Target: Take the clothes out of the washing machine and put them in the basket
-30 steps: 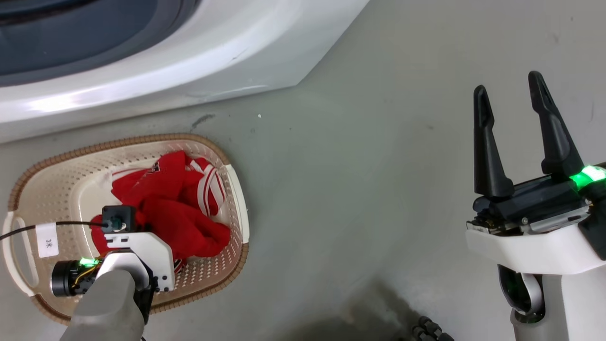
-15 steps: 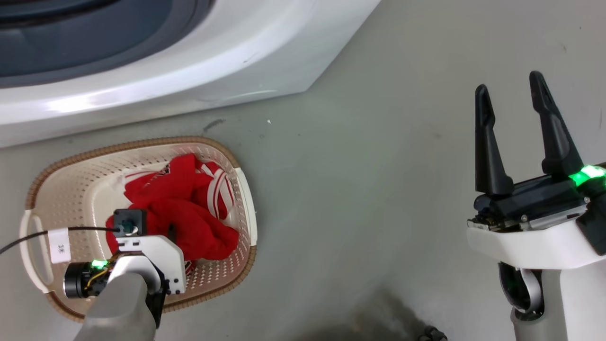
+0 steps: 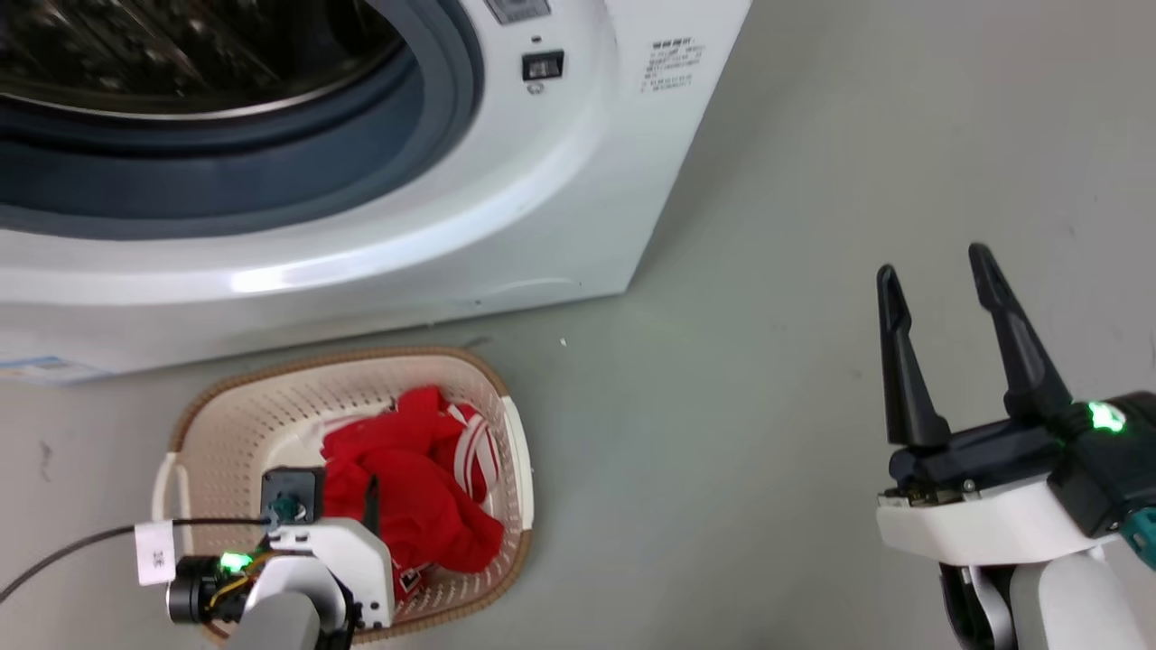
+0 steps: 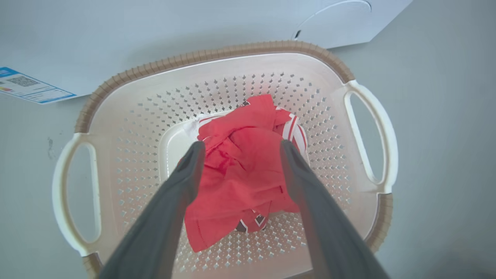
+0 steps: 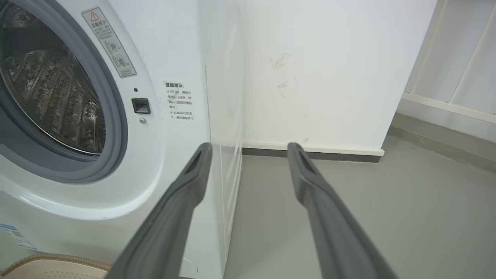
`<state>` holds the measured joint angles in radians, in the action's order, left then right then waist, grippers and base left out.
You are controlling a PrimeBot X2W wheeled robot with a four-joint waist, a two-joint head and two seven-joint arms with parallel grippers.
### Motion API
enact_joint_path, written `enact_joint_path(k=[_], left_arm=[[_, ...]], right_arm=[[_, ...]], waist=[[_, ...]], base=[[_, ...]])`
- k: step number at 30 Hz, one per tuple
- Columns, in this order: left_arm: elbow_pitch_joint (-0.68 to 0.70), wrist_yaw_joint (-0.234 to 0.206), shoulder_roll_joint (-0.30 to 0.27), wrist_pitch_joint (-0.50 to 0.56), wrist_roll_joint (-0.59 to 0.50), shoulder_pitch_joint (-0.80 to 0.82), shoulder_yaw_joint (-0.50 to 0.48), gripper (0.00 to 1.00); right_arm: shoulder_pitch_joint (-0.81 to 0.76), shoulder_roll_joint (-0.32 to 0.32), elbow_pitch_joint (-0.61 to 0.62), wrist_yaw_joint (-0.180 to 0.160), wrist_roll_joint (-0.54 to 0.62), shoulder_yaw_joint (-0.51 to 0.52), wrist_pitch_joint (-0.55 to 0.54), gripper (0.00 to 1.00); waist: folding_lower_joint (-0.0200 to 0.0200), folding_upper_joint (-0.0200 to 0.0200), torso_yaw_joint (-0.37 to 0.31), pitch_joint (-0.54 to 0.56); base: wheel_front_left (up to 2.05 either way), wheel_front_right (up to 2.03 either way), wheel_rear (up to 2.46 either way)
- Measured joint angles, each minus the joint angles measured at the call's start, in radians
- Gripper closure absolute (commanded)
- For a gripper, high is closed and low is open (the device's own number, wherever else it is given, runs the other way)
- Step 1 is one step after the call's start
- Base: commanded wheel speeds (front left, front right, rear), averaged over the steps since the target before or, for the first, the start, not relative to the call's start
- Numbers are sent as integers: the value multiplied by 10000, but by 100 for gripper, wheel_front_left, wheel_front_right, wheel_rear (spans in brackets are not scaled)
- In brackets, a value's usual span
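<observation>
Left wrist view: clothes (image 4: 240, 170) lie heaped in basket (image 4: 217, 54); left gripper (image 4: 241, 145) hangs above them, fingers spread, holding nothing. Likewise spread, right gripper (image 3: 933, 259) stands idle beside washer (image 3: 560, 181). Deposit step judged complete. Next: lift clear, check drum (image 5: 50, 97) for remaining items.

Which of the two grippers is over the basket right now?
The left gripper: open, it hangs above the red clothes in the basket. The right gripper, also open, is off over the floor beside the washing machine.
</observation>
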<state>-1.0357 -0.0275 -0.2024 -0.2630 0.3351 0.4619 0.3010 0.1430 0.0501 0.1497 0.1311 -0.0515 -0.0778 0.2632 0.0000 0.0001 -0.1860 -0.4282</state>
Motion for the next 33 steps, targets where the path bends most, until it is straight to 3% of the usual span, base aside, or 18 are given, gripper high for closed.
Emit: enact_joint_path(k=[22,33], left_arm=[[6970,-529,683,0,-2138,-3556,-2370,0],[9513,-809,1133,-2,-2976,-4756,-2997,0]], right_arm=[[-1687,0,-345,0,222,282,0,0],[-2301,0,-368,0,205,426,0,0]], waist=[[-2,0,814,2858],[-2,0,1038,3727]], base=[[0,0,0],[0,0,0]])
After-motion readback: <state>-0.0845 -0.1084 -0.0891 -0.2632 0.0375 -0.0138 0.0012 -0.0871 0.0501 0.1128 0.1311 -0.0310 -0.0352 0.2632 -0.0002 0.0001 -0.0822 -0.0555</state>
